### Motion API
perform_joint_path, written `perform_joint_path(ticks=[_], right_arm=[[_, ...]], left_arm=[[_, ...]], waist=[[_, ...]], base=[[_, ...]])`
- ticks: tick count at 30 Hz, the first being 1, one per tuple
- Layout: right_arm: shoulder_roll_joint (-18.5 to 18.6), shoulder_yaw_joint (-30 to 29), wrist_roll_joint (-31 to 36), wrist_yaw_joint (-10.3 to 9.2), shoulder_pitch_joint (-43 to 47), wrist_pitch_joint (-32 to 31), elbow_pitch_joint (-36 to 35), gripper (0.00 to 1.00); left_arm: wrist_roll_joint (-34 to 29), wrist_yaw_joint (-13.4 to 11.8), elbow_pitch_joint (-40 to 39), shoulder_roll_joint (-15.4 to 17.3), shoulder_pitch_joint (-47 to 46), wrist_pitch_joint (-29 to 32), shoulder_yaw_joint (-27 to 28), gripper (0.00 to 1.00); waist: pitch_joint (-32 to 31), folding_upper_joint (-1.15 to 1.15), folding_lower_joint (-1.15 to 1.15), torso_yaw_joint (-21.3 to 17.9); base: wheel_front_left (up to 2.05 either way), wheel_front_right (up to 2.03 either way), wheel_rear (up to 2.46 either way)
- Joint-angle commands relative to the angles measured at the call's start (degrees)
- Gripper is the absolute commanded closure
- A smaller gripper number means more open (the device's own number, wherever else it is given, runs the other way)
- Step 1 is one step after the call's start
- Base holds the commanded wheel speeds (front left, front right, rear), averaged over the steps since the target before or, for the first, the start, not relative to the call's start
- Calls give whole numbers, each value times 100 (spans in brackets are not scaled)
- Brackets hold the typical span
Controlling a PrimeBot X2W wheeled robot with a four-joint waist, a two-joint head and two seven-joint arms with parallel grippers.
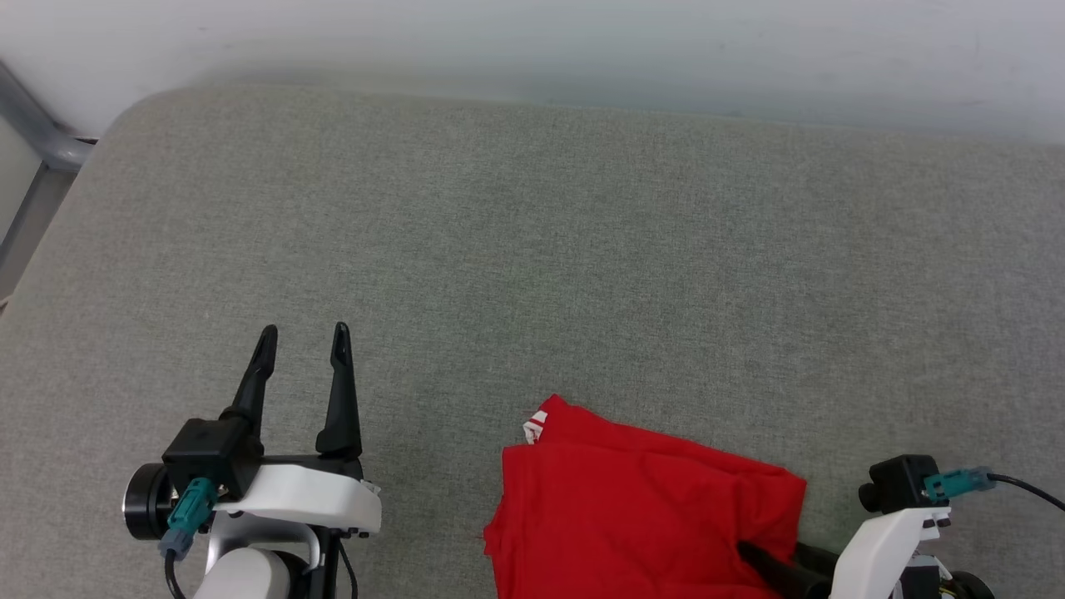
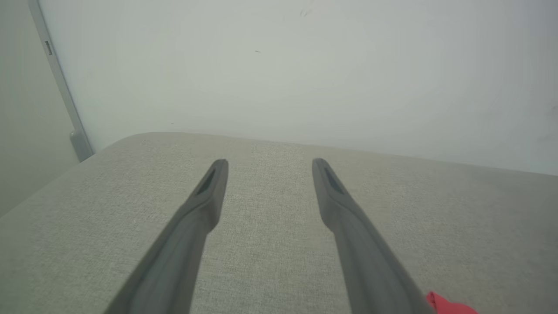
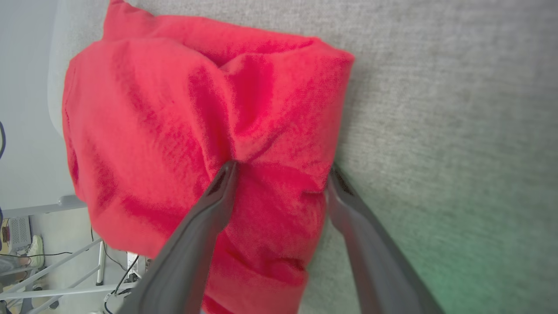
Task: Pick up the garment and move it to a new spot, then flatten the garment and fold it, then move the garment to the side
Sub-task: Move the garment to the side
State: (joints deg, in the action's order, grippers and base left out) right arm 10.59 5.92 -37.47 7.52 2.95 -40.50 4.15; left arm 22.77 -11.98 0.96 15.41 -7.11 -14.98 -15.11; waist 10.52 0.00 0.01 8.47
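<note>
The garment [image 1: 641, 507] lies bunched in a red heap at the near edge of the grey padded surface [image 1: 532, 249], with a bit of red-and-white striped trim [image 1: 537, 424] at its far corner. My right gripper [image 1: 770, 566] is at the heap's right edge. In the right wrist view it [image 3: 281, 172] is open, one finger pressed into the garment [image 3: 196, 109] and the other at its border, with a fold of fabric between them. My left gripper [image 1: 304, 333] hovers open to the left of the heap with nothing between its fingers [image 2: 269, 163]. A red corner of the garment [image 2: 449, 307] shows beside it.
A pale wall [image 1: 532, 42] runs along the far edge of the padded surface. A grey metal frame [image 1: 42, 141] stands at the far left corner. Past the near edge, the right wrist view shows the floor and metal legs [image 3: 56, 270].
</note>
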Motion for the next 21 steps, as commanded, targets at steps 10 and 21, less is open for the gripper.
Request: perform_joint_path(ticks=[10, 21], right_arm=[[83, 416, -112, -8, -239, 53, 323, 100], [403, 173, 205, -7, -345, 223, -110, 100]], left_arm=[[-246, 253, 196, -227, -5, -27, 229, 0], [-367, 334, 224, -215, 272, -27, 359, 0]], waist=[[-82, 0, -1, -50], [-521, 0, -1, -578]], base=[[0, 0, 0], [0, 0, 0]])
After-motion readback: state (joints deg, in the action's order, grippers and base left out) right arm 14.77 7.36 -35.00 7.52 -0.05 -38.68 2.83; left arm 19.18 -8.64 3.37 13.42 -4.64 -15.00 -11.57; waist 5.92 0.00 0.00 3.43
